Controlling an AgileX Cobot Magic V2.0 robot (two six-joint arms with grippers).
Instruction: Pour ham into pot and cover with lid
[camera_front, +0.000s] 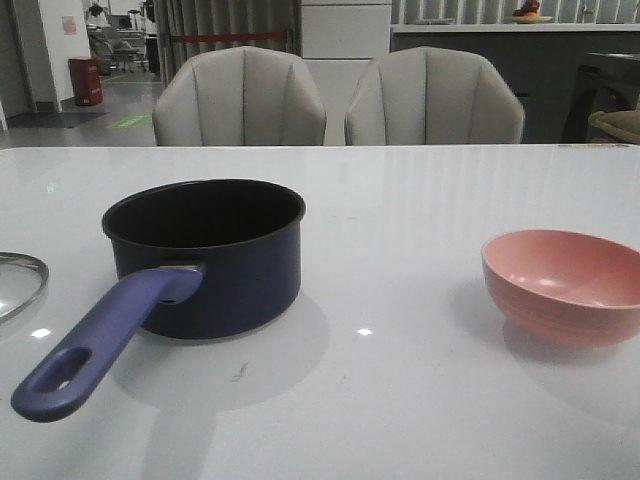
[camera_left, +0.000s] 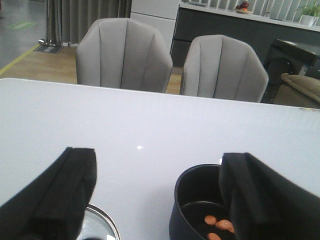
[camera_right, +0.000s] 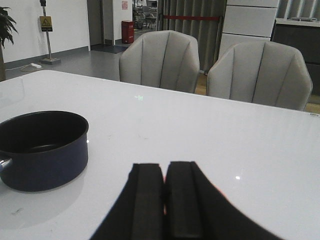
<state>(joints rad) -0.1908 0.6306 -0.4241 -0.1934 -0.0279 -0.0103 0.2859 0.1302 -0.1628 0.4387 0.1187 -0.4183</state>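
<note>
The dark navy pot (camera_front: 215, 260) stands on the white table left of centre, its purple-blue handle (camera_front: 100, 340) pointing to the front left. In the left wrist view several orange-pink ham chunks (camera_left: 220, 225) lie on the pot's black bottom (camera_left: 192, 200). The glass lid (camera_front: 15, 280) lies flat at the far left edge; its steel rim shows in the left wrist view (camera_left: 102, 222). My left gripper (camera_left: 157, 195) is open and empty, above the table between lid and pot. My right gripper (camera_right: 164, 172) is shut, and the pot (camera_right: 45, 150) shows far off to one side of it. Neither gripper shows in the front view.
A pink bowl (camera_front: 565, 285) stands upright at the right, and looks empty. Two grey chairs (camera_front: 240, 100) (camera_front: 435, 100) stand behind the table's far edge.
</note>
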